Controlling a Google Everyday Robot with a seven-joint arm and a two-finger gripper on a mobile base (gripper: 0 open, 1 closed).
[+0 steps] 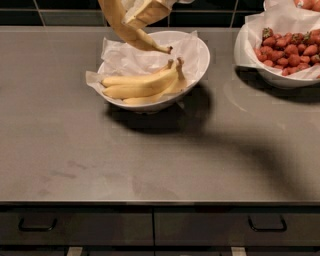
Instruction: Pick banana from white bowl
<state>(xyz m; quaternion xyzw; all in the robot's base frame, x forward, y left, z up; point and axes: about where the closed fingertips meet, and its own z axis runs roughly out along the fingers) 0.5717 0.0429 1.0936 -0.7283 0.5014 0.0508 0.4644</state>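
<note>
The white bowl (197, 60) with crumpled white paper lining stands on the grey counter, left of centre at the back. A bunch of thicker yellow bananas (142, 85) joined at their stems lies in it. My gripper (142, 12) is at the top edge, above the bowl's back rim, shut on the single slim banana (127, 30). The banana hangs clear above the bowl, its brownish stem tip pointing down to the right. The gripper's upper part is cut off by the top edge.
A second white bowl (250, 60) with red strawberries (287, 50) stands at the back right. The grey counter (150, 160) stretches forward to its front edge, with dark drawers and handles (265, 225) below. A dark tiled wall runs behind.
</note>
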